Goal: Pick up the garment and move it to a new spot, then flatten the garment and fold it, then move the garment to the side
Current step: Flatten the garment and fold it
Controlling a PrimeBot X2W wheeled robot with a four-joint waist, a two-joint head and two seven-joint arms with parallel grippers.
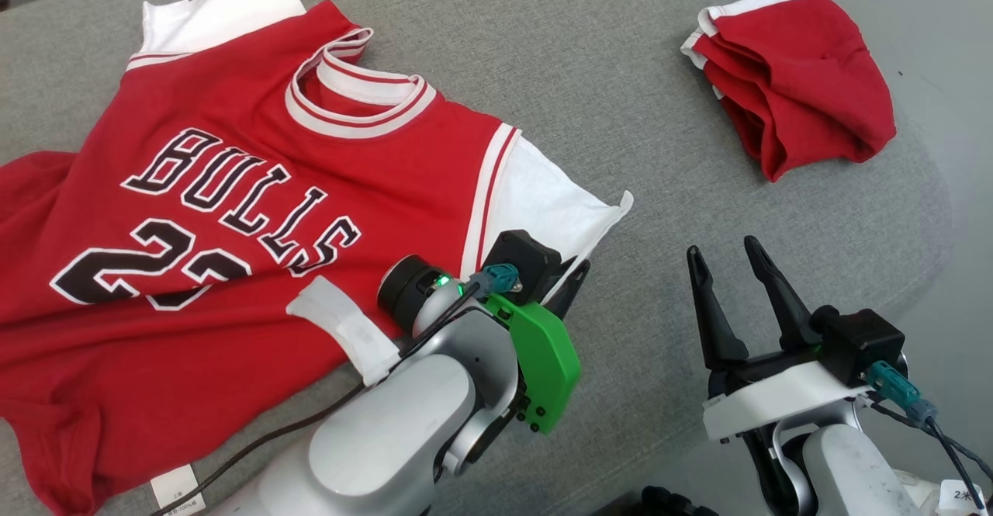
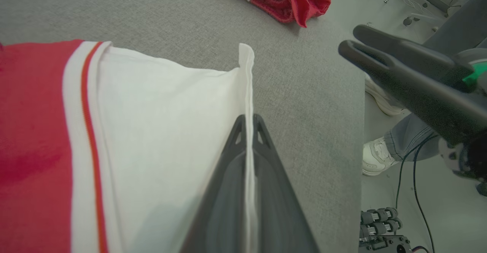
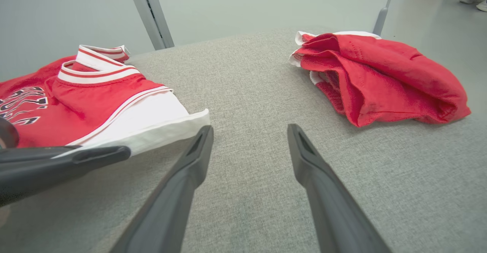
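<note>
Grey fabric surface (image 1: 621,74) beneath red jersey (image 1: 233,190)

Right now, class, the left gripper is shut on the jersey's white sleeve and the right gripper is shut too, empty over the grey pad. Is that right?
One slip: the right gripper is open, not shut. The right wrist view shows its jaws apart, empty over the grey pad. The left gripper is shut on the jersey's white sleeve.

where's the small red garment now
Head view, upper right: the small red garment lies bunched on the grey surface, apart from the jersey, beyond the right gripper.
</note>
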